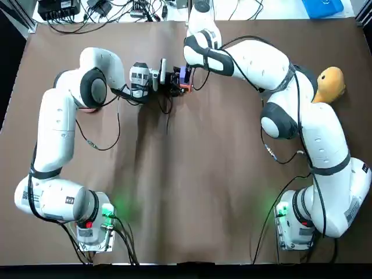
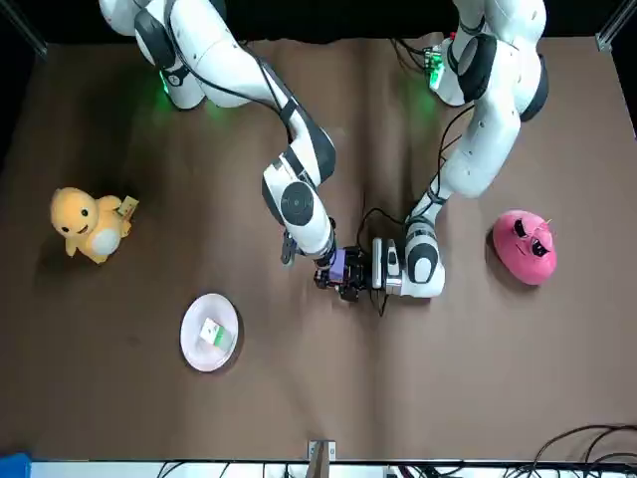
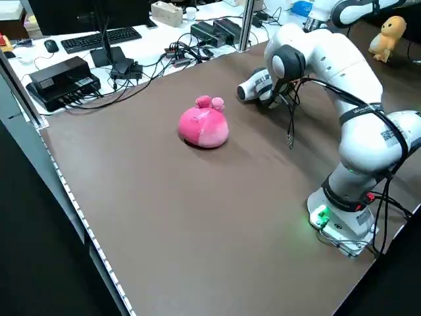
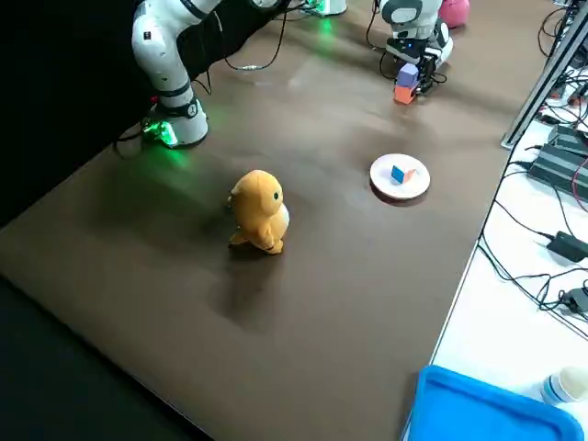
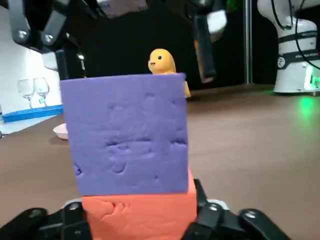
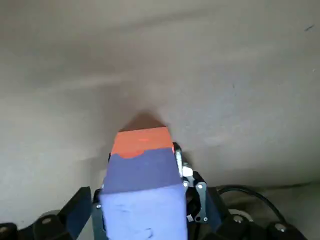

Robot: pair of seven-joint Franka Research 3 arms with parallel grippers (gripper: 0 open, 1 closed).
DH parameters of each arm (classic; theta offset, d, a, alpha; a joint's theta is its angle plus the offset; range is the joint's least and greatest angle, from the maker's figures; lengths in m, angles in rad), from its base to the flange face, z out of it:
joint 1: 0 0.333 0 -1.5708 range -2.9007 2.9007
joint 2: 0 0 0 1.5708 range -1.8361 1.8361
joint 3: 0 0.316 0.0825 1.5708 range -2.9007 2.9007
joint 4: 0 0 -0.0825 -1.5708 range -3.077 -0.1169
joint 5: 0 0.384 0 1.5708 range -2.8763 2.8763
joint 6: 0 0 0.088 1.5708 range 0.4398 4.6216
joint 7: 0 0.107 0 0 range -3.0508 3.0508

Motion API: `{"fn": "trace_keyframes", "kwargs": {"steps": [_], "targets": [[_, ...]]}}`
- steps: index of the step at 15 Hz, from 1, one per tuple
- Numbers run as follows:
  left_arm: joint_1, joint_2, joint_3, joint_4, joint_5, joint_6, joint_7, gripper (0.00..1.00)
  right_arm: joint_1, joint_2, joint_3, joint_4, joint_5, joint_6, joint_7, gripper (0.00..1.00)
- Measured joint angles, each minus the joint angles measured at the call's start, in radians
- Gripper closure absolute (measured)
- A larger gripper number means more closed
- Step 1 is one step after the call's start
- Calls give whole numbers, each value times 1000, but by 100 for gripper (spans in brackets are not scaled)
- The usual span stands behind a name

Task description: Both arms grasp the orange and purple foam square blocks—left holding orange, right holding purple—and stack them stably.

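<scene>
The brown desk (image 1: 192, 192) carries everything. Both arms reach out from its near edge and meet at the far middle. The left arm (image 1: 55, 133) bends in from the left and lies low. The right arm (image 1: 325, 145) arches over from the right and comes down from above. That split suits a stack: one hand steadies the base from the side, and the other sets the top piece down onto it.

A pink plush (image 3: 205, 125) sits on the far left and a yellow plush duck (image 4: 259, 211) on the right, both well apart from the work. A white plate (image 4: 378, 175) lies farther out and to the right of the stack, and no hand is near it.

The left hand (image 1: 176, 82) lies level with the desk, pinching the orange block (image 5: 137, 215) between its two fingers (image 5: 75, 215), one on each side face. The block is at desk height; I cannot tell whether it rests on the surface or hangs just above it.

The purple block (image 5: 125, 135) sits on top of the orange one, touching it. Their faces are nearly flush, the purple turned only a little, so the stack looks formed. The right hand (image 6: 141, 192) is directly over the purple block. I cannot tell whether it grips the block or has let go.

By my judgement, what remains is releasing without nudging. Foam is light and springy, so a dragging pad could twist the top block off.
</scene>
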Motion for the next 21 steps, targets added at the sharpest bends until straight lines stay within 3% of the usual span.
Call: {"fn": "trace_keyframes", "kwargs": {"steps": [3, 9, 14, 21], "targets": [[0, 0, 4, 0, 18, 0, 0, 1, 0, -6, 0, 1, 0, 0, 0, 0], [5, 0, 4, -1, 19, -2, -2, 0, 1, -26, 5, 4, 0, -88, 0, 0], [28, -2, 4, -11, 19, -33, -3, 0, -9, -30, 1, 6, 0, -91, -16, 0], [63, -4, 1, -15, 47, -39, -3, 0, -138, -116, -3, 28, 0, -173, -364, 0]]}}
